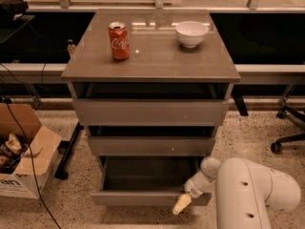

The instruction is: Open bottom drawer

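Note:
The bottom drawer [138,197] is the lowest of three grey-brown drawers in the cabinet. It stands pulled out toward me, and its dark grey inside shows. My gripper [182,204] is at the right part of the drawer's front panel, at its top edge, with the white arm [248,190] coming in from the lower right. One cream fingertip [181,205] hangs in front of the panel. The middle drawer [150,146] and the top drawer [150,112] above it stick out only slightly.
A red cola can [119,41] and a white bowl [191,33] stand on the cabinet top [152,56]. An open cardboard box [24,161] sits on the floor at the left with cables near it. An office chair base [286,132] is at the right.

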### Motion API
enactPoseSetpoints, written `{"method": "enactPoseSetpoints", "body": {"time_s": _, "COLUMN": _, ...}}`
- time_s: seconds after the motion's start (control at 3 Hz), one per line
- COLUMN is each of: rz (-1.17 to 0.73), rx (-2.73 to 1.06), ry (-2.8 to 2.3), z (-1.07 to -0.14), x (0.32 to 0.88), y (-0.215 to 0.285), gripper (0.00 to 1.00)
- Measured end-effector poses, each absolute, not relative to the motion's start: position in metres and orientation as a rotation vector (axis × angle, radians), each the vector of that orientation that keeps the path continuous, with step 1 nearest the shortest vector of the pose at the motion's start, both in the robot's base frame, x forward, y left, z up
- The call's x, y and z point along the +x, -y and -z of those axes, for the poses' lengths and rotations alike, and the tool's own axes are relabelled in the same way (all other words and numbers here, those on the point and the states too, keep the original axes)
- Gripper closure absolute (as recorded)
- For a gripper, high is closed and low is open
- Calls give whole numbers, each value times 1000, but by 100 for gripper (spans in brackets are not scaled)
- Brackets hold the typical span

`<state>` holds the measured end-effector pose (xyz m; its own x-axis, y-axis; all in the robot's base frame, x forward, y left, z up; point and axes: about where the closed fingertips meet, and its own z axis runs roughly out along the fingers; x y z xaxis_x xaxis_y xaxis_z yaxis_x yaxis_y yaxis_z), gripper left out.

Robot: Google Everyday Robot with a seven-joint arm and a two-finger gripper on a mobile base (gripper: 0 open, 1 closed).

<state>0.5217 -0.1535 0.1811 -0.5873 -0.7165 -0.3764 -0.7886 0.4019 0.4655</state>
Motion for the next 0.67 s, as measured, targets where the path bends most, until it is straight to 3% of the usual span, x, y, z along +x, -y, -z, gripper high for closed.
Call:
{"method": "enactPoseSetpoints", "body": {"time_s": 0.33, "rz": -1029, "rx": -1361, "ry": -2540, "z": -175, "x": 500, "y": 155, "gripper": 3}}
{"method": "enactPoseSetpoints", "body": {"time_s": 0.67, "rz": -1029, "rx": -1361, "ry": -2540, "z": -175, "x": 500, "y": 155, "gripper": 26}}
